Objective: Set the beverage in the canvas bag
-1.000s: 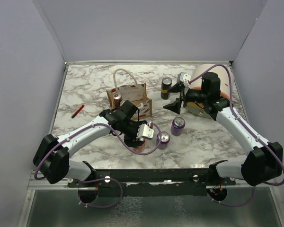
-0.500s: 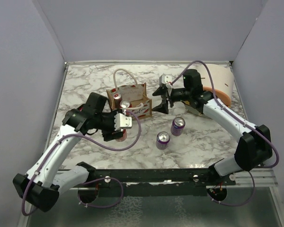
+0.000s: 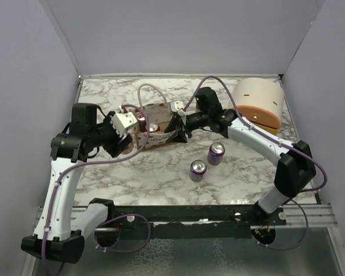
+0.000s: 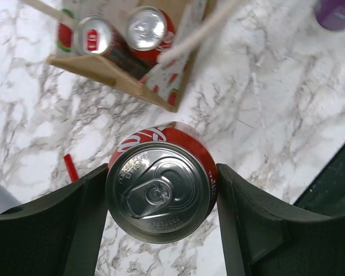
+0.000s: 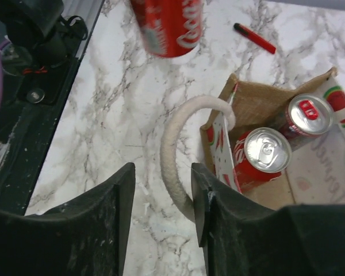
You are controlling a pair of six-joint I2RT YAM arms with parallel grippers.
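Note:
The canvas bag [image 3: 161, 109] stands mid-table, tan with watermelon print and white rope handles, and holds two red cola cans [image 5: 267, 149] [image 5: 310, 114]. My left gripper [image 3: 123, 144] is shut on a third red cola can [image 4: 161, 192], held upright above the marble just left of and in front of the bag [image 4: 103, 66]. My right gripper [image 5: 161, 172] is open, its fingers on either side of the bag's near rope handle [image 5: 175, 149], which rests against one finger. The held can also shows in the right wrist view [image 5: 169, 26].
Two purple cans [image 3: 216, 153] [image 3: 197, 170] stand in front of the bag. A peach-and-yellow domed container [image 3: 256, 100] sits at the back right. A red marker [image 4: 71, 168] lies on the marble left of the bag. Grey walls enclose the table.
My left arm has lifted the red can from the front middle and carried it left and back, beside the bag. My right arm has swung left from the back can to the bag's handle.

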